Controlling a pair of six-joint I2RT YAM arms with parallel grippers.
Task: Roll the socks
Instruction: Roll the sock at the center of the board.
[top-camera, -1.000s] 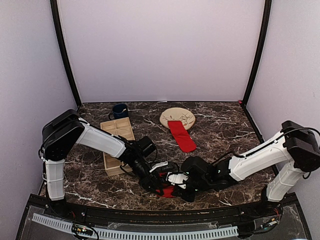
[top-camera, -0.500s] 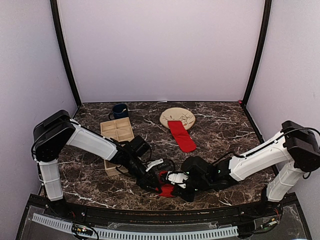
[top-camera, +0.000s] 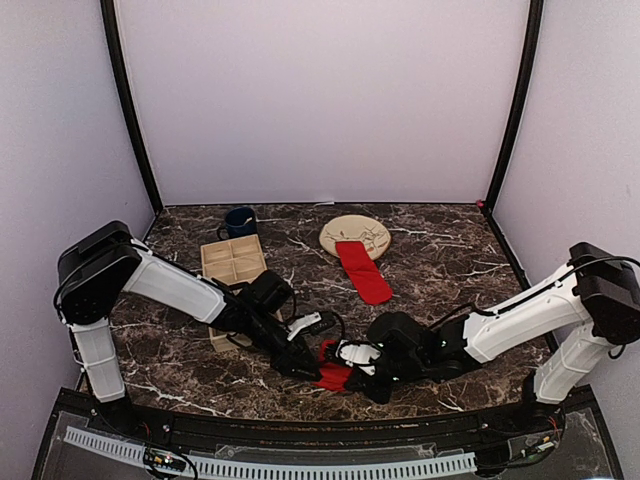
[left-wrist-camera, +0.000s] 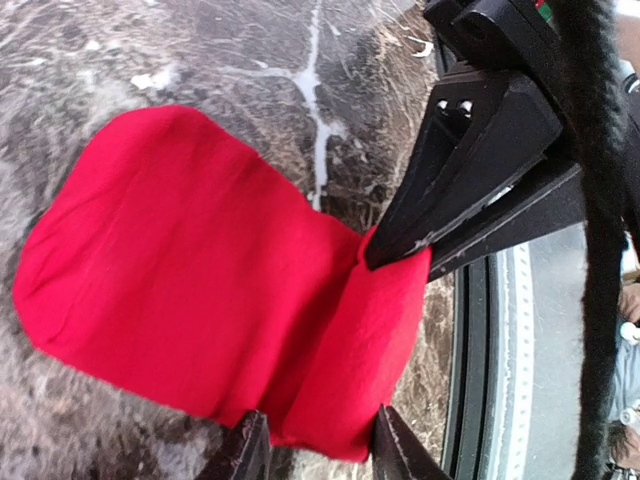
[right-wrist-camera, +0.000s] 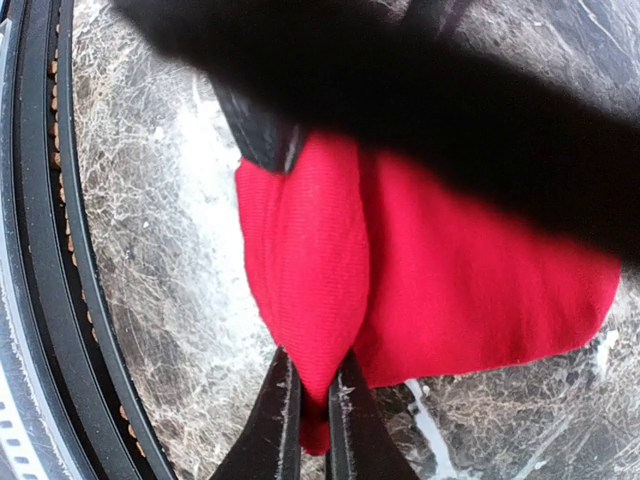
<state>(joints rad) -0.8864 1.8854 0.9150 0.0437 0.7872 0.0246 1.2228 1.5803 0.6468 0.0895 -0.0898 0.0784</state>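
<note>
The right hand (right-wrist-camera: 315, 378) pinches the folded end of the red sock (right-wrist-camera: 450, 270) tight. The left hand (left-wrist-camera: 318, 442) sits loose around that fold. A good roll goes slowly, with the fold snug.

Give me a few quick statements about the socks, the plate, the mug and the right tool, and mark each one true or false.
1. The far sock lies partly on the plate. True.
2. The right tool hangs open above the table. False: it is shut on a fold of the near sock.
3. The mug stands on the plate. False: it stands on the table at the far left, just beyond the tray.
4. The near sock is folded over at one end. True.
</note>
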